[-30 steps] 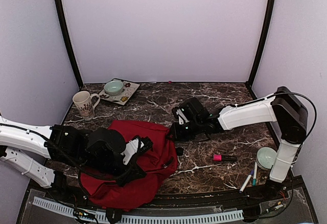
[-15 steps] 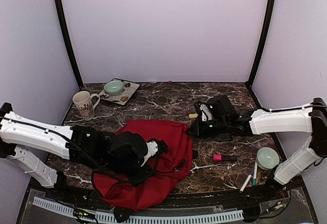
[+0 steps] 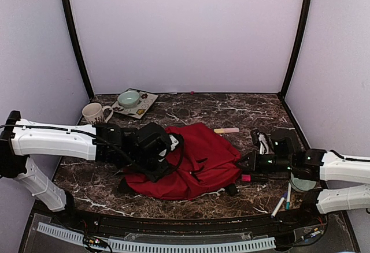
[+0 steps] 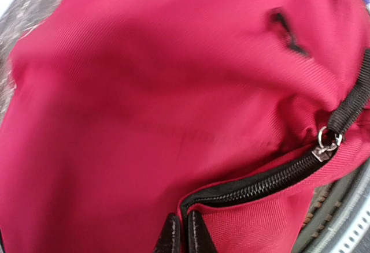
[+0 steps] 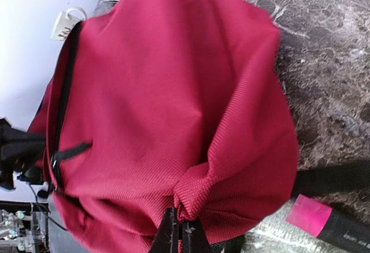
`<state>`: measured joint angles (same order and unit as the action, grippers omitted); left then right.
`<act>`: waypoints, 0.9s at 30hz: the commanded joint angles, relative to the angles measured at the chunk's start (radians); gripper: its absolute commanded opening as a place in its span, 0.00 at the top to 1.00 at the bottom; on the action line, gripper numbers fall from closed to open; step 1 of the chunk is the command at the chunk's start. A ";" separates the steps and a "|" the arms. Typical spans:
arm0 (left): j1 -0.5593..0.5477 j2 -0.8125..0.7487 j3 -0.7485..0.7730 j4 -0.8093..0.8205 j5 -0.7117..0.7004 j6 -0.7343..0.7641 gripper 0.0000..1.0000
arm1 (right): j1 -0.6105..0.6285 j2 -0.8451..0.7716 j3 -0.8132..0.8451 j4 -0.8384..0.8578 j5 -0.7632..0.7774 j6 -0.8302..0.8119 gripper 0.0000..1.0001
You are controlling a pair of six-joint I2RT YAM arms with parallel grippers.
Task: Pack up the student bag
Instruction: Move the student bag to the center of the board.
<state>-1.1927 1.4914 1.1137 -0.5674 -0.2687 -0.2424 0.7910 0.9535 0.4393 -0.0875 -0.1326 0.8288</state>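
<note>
The student bag [image 3: 202,159], a dark-red backpack, lies spread out on the marble table at centre. My left gripper [image 3: 166,151] is at its left end. In the left wrist view the left gripper [image 4: 184,237] is shut on the bag's [image 4: 144,91] fabric edge beside the black zipper [image 4: 260,181]. My right gripper [image 3: 245,162] is at the bag's right end. In the right wrist view the right gripper [image 5: 182,237] is shut on a pinched fold of the bag [image 5: 162,91]. The bag's opening and inside are hidden.
A mug [image 3: 95,115] and a tray [image 3: 144,107] with a green bowl [image 3: 128,98] stand at the back left. A pale marker [image 3: 226,130] lies behind the bag. A pink highlighter [image 3: 248,178], a second bowl [image 3: 302,178] and pens [image 3: 283,200] lie at the right.
Both arms have carried the bag rightward and away from the near edge. The right gripper has drawn back to the right, stretching the bag out flatter.
</note>
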 commanded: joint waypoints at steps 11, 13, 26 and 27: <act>0.039 -0.193 -0.143 -0.196 -0.070 -0.297 1.00 | 0.154 0.113 0.025 0.219 -0.246 -0.009 1.00; 0.039 -0.229 -0.165 -0.214 -0.065 -0.334 1.00 | 0.188 0.191 0.069 0.236 -0.295 -0.034 1.00; 0.039 -0.346 -0.099 -0.397 -0.066 -0.527 0.50 | 0.274 0.422 0.373 -0.024 -0.440 -0.279 0.57; 0.039 -0.359 -0.091 -0.408 -0.059 -0.551 0.46 | 0.274 0.423 0.388 -0.061 -0.429 -0.303 0.50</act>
<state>-1.1568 1.1732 0.9756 -0.8848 -0.3351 -0.6888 1.0576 1.3624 0.7361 -0.0441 -0.5354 0.6514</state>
